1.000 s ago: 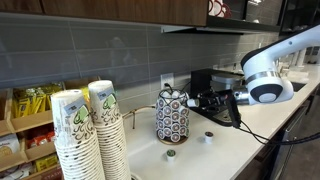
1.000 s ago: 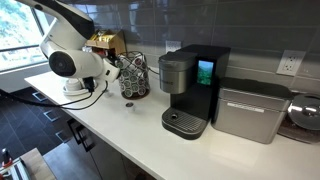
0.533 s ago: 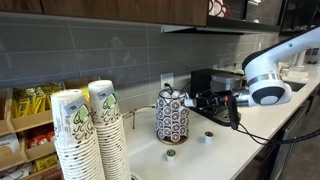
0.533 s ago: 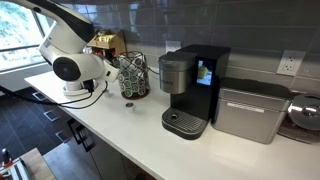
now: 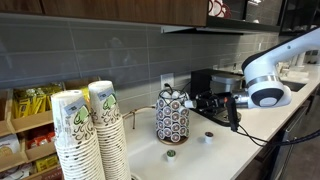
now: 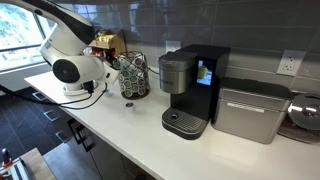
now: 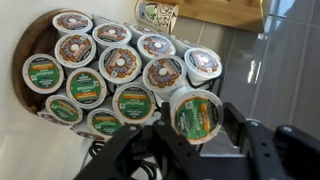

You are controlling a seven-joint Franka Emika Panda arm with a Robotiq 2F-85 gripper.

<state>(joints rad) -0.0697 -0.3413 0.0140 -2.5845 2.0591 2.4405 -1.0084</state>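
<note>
The green pod (image 7: pixel 196 115) sits pinched between the fingers (image 7: pixel 245 137) — centred.

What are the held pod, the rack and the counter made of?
Pod: printed foil-like lid, slight sheen; cup probably plastic, mostly hidden.
Rack: likely dark metal wire, thin open lattice.
Counter: white, smooth, faintly glossy; laminate or stone, cannot tell.

arm (image 5: pixel 266 72): stretched out, wrist level | pincer (image 7: pixel 197 122): clamped tight
</note>
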